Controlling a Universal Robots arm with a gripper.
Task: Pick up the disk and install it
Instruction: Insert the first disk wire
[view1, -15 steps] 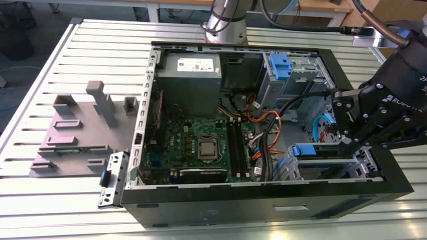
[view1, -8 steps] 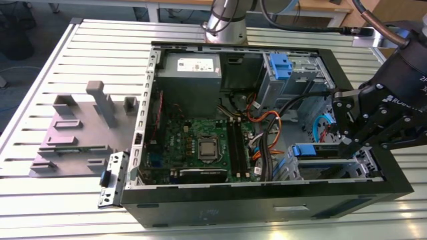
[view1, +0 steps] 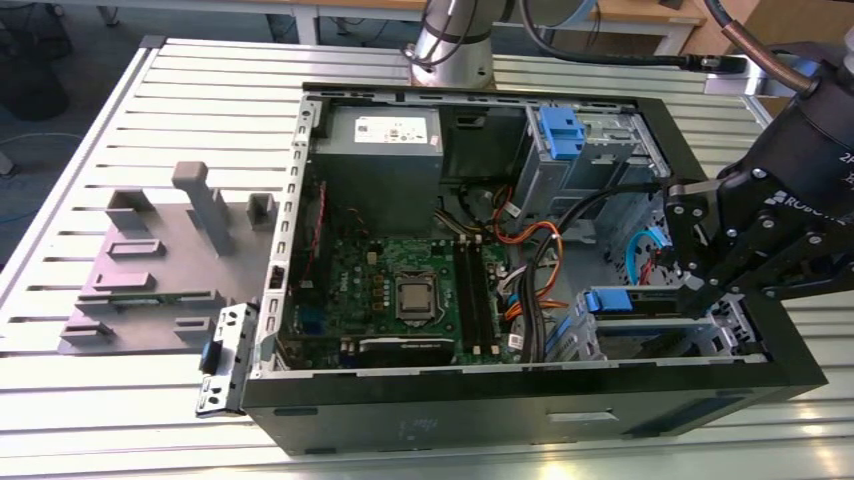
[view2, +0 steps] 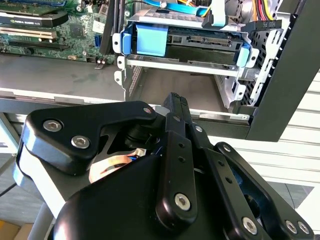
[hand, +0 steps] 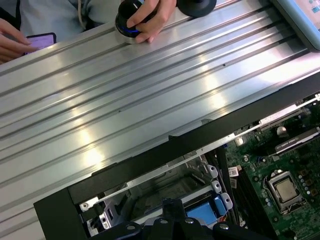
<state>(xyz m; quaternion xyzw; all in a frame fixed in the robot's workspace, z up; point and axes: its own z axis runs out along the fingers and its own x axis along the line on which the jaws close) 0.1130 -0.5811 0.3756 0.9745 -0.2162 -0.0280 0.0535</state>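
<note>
Disk (view2: 200, 42) seated in drive cage (view2: 235, 87), at 12 o'clock from tool (view2: 172, 102); long axis crosswise. Tool clenched, grasping nothing visible, just above open case.

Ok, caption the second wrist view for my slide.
Black tool facing blue-framed silver disk seated in the open computer case's drive cage.

An open computer case (view1: 534, 400) lies on a slatted metal table (view1: 174, 120). Inside it sit a green motherboard (view1: 400, 290), a grey power supply (view1: 380, 140) and orange cables (view1: 534, 245). A grey plastic fixture (view1: 147, 270) stands on the table toward the exterior view's left.
</note>
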